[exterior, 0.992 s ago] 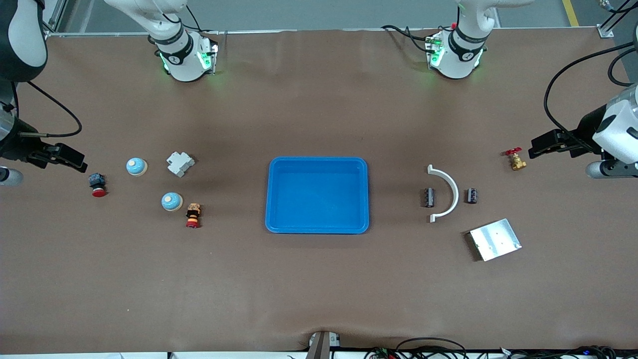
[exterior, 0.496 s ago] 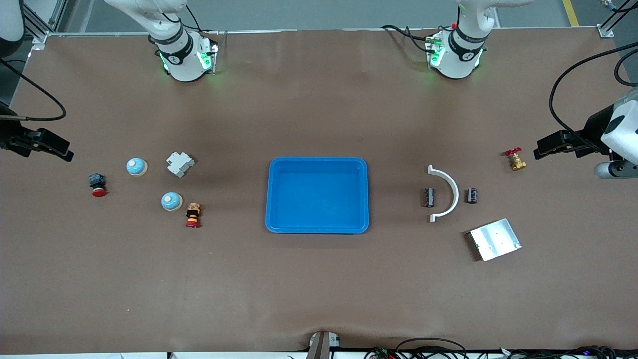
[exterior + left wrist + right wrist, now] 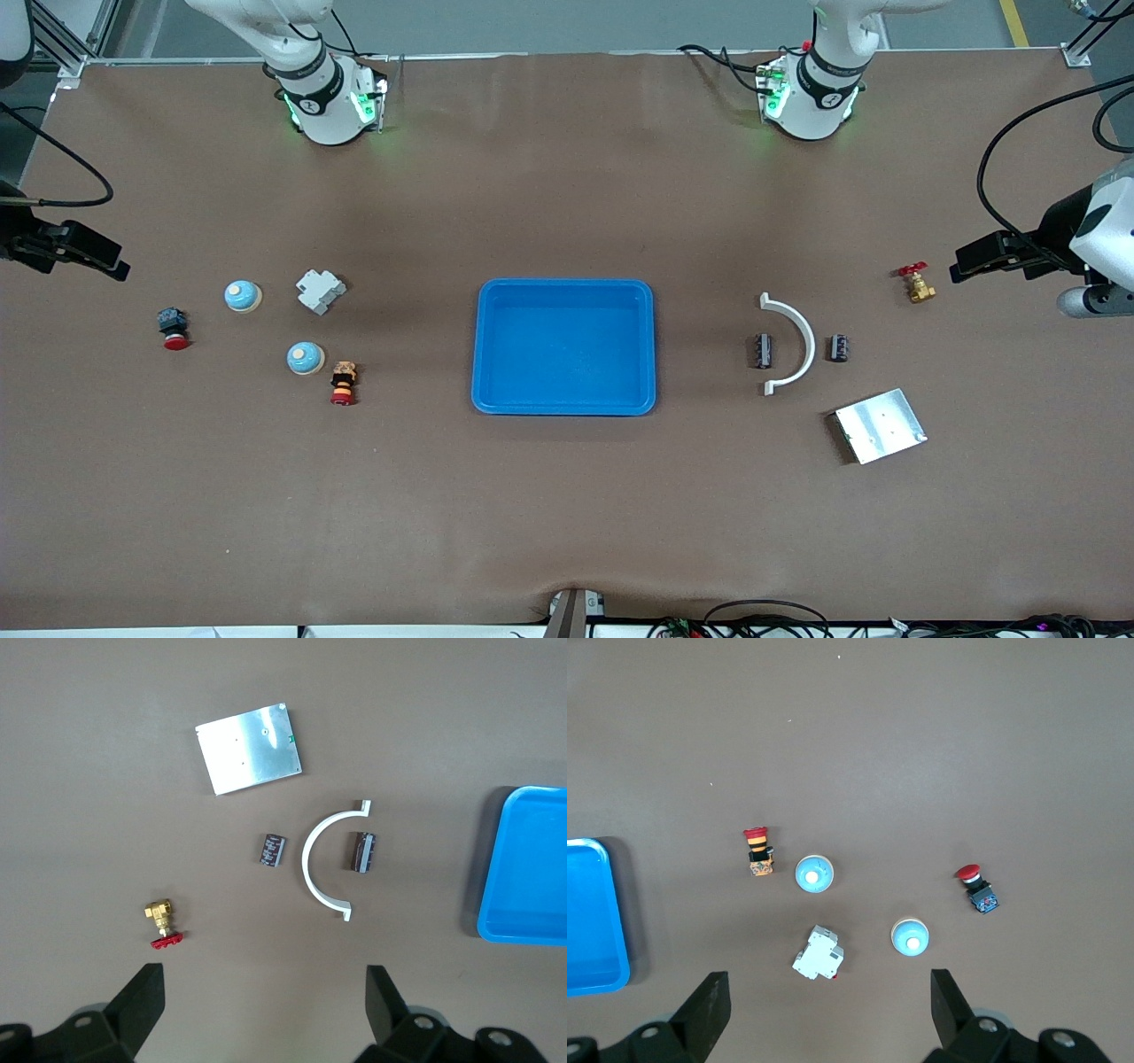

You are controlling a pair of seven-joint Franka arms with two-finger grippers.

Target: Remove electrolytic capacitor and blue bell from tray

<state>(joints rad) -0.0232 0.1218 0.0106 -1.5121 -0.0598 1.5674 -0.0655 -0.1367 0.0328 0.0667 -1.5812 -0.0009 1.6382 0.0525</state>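
Observation:
Two blue bells (image 3: 242,295) (image 3: 305,358) stand toward the right arm's end of the table; the right wrist view shows both bells (image 3: 814,873) (image 3: 910,936). Two dark capacitors (image 3: 763,350) (image 3: 838,347) lie toward the left arm's end, one on each side of a white arc; the left wrist view has both capacitors (image 3: 272,850) (image 3: 364,851). My right gripper (image 3: 111,264) (image 3: 829,979) hangs open and empty over the table's edge at its own end. My left gripper (image 3: 961,266) (image 3: 264,979) hangs open and empty, high beside the brass valve.
A blue tray (image 3: 565,285) sits mid-table. Around the bells are a white circuit breaker (image 3: 320,291) and two red push buttons (image 3: 174,328) (image 3: 343,383). By the capacitors lie a white arc (image 3: 802,332), a metal plate (image 3: 880,425) and a red-handled brass valve (image 3: 916,283).
My right gripper has drawn back from the dark push button toward its end of the table. The left gripper shifted slightly toward its own end. Nothing on the table moved.

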